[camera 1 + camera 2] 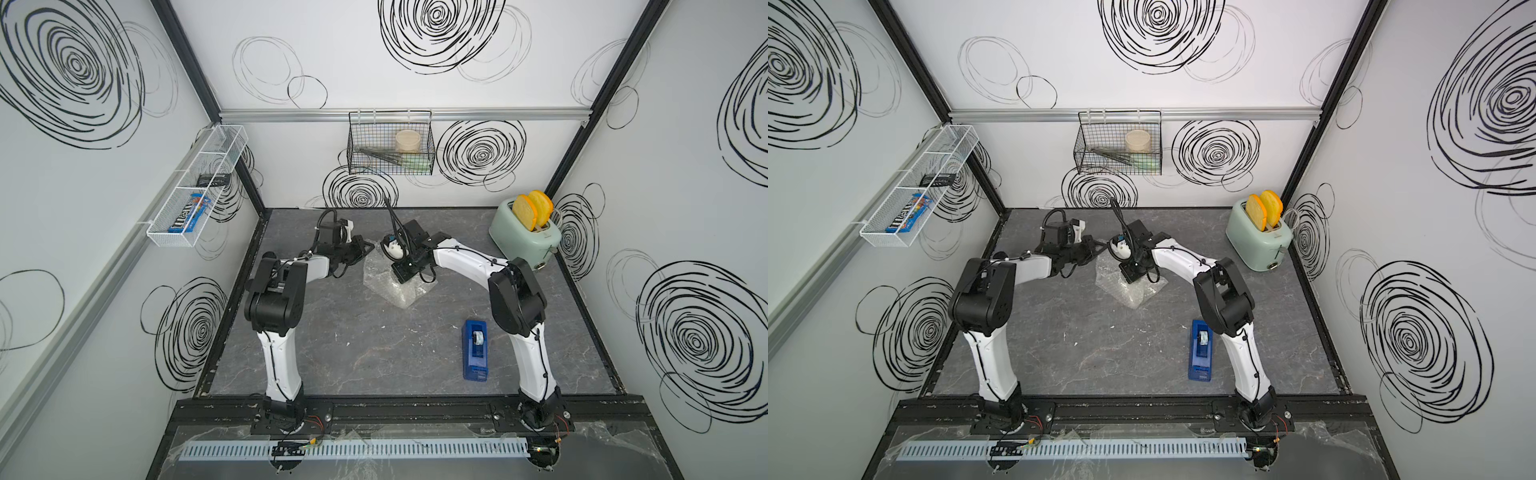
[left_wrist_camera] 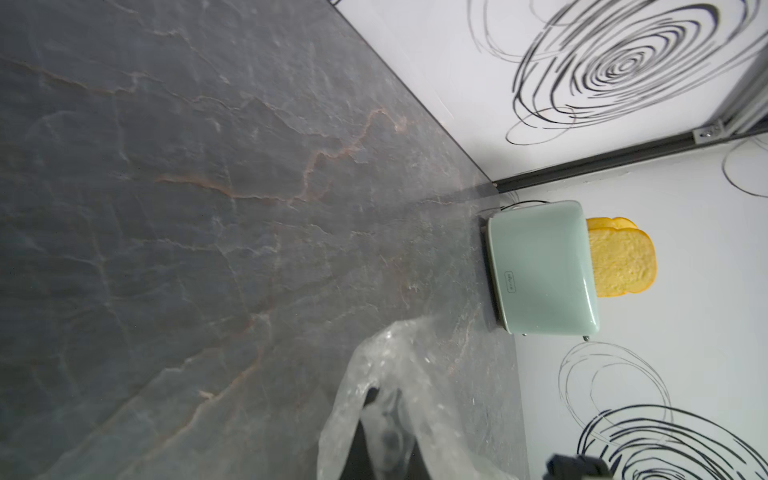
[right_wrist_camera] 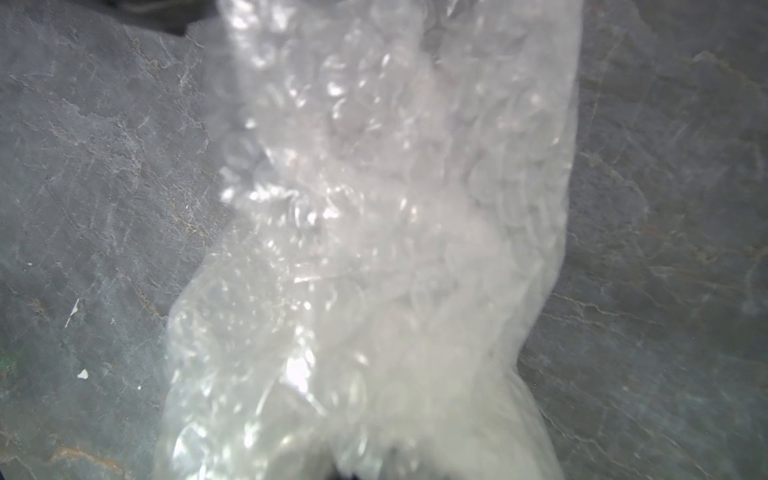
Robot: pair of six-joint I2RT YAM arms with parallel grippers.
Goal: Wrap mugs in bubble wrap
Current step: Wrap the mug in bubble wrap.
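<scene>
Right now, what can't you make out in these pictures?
Mug: unseen; blurred wrap fills the right wrist view, right arm overlaps it in both top views.
Left gripper: veiled by wrap, cut by the left wrist view's edge.
Basket contents: too small in both top views.

Clear bubble wrap — mint-green toaster, blue tape dispenser.

Only "m&m's" is legible, on the blue candy packet.
</scene>
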